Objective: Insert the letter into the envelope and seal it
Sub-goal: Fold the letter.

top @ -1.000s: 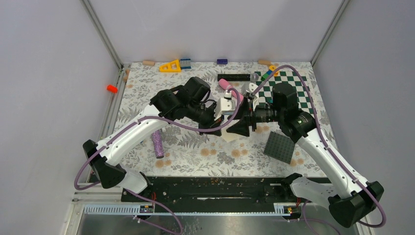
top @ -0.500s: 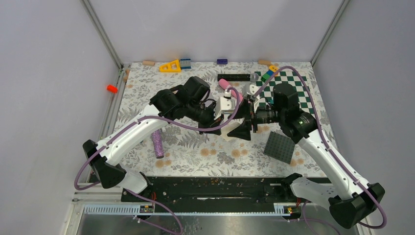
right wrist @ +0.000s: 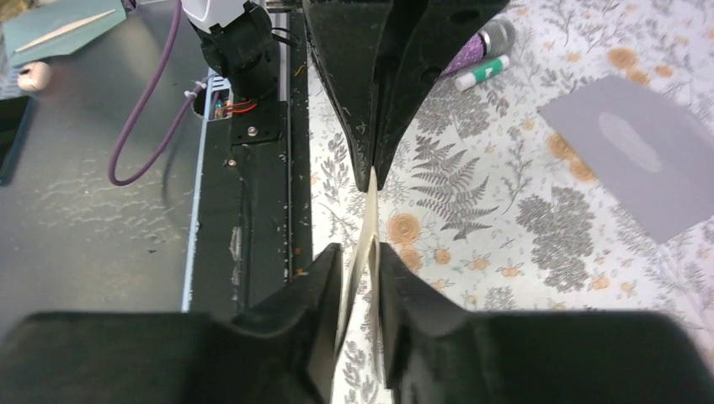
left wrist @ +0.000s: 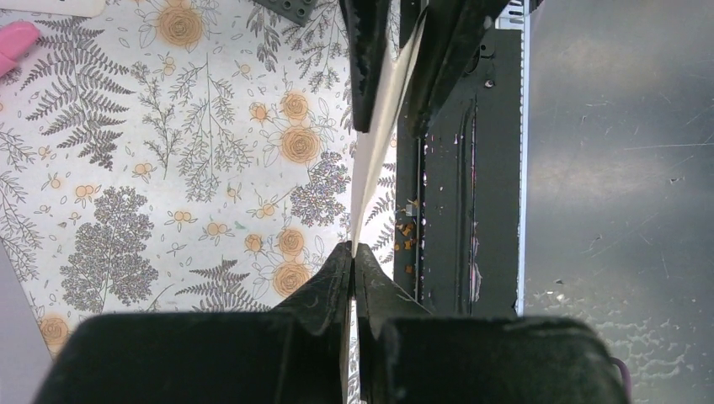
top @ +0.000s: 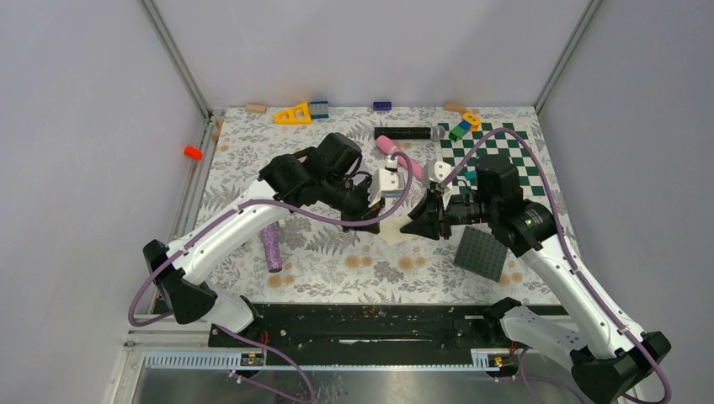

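Letter [left wrist: 370,168]: it is out of sight, probably inside the envelope.
Left claw [left wrist: 352,252]: it is pinching one end of the envelope, with its fingers together on the sheet.
Right claw [right wrist: 360,251]: its fingers are standing close on both sides of the other end; we are not able to tell if they are pressing.
Envelope [right wrist: 631,164]: it is hanging edge-on in the air between both claws.
Progress: we are judging it late; sealing seems to be under way.
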`<control>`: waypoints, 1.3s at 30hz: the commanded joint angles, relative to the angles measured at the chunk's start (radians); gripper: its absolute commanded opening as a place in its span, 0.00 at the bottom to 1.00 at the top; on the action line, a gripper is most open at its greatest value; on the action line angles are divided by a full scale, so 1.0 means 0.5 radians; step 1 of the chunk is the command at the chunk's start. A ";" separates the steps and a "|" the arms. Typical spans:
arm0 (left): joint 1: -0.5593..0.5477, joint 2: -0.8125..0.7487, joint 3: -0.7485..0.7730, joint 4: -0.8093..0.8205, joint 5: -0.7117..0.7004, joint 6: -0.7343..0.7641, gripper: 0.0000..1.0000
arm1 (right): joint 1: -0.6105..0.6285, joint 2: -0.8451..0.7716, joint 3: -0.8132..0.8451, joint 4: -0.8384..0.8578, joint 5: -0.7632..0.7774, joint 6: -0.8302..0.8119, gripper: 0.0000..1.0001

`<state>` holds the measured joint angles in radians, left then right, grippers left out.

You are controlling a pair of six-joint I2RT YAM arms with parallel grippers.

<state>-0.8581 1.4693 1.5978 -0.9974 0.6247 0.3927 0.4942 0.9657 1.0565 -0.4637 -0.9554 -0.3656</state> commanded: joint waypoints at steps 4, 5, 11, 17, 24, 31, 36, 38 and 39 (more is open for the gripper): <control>-0.004 -0.063 -0.001 0.050 0.012 0.021 0.00 | -0.010 0.009 -0.005 -0.040 -0.010 -0.052 0.00; -0.005 -0.069 -0.004 0.050 0.012 0.024 0.00 | -0.010 0.012 -0.004 -0.041 -0.012 -0.048 0.00; -0.005 -0.116 -0.008 0.052 -0.023 0.040 0.27 | -0.010 0.004 0.016 -0.039 0.059 -0.046 0.00; 0.020 -0.171 0.000 0.100 -0.040 0.005 0.50 | -0.011 0.010 -0.005 -0.040 0.103 -0.039 0.00; 0.030 -0.136 0.072 0.207 -0.015 -0.111 0.53 | -0.010 0.035 -0.051 -0.002 0.053 -0.017 0.00; -0.014 0.046 0.189 0.219 -0.022 -0.157 0.53 | -0.010 0.037 -0.060 0.002 0.030 -0.005 0.00; -0.053 0.110 0.218 0.221 -0.008 -0.154 0.41 | -0.010 0.026 -0.082 0.021 0.033 -0.005 0.00; -0.063 0.118 0.229 0.216 0.000 -0.149 0.31 | -0.010 0.026 -0.083 0.021 0.033 -0.010 0.00; -0.071 0.127 0.240 0.206 0.013 -0.141 0.26 | -0.010 0.029 -0.082 0.022 0.035 -0.013 0.00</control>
<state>-0.8799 1.5318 1.6566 -0.9226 0.6102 0.3180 0.4942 0.9901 1.0191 -0.4808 -0.9264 -0.3729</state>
